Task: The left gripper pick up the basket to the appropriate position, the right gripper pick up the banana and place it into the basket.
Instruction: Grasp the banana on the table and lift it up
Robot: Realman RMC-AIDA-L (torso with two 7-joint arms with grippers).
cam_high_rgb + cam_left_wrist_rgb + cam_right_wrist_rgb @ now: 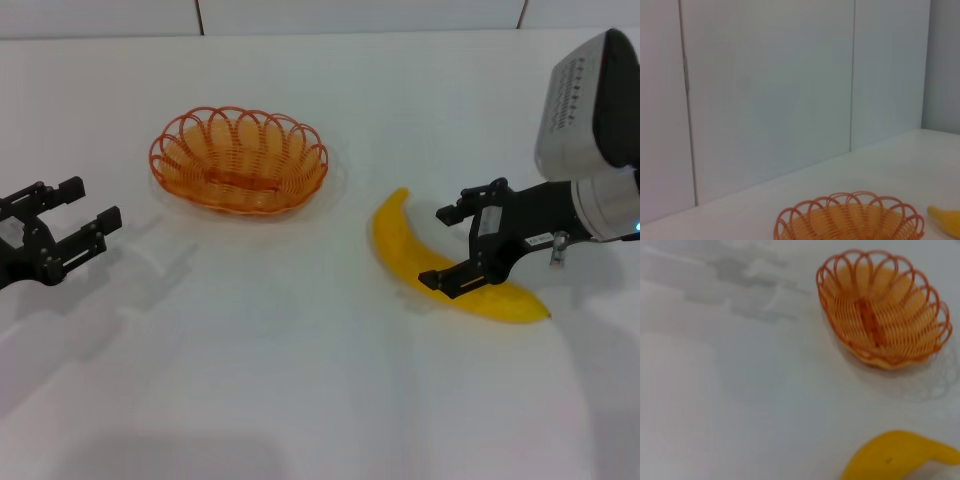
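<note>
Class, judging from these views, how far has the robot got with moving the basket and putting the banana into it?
Nothing is finished. The orange wire basket sits empty on the table, with the open left hand off to its side, not touching. In hand: the open right hand hovers over the banana, not gripping. Left: lift the basket, grasp the banana, place it inside.

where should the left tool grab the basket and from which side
Probably the looped rim at the basket's left end, reached from the side where the open left tool waits. The wire loops stand upright with gaps that a finger can slip through, and the basket is empty, so one finger can go inside the rim.
</note>
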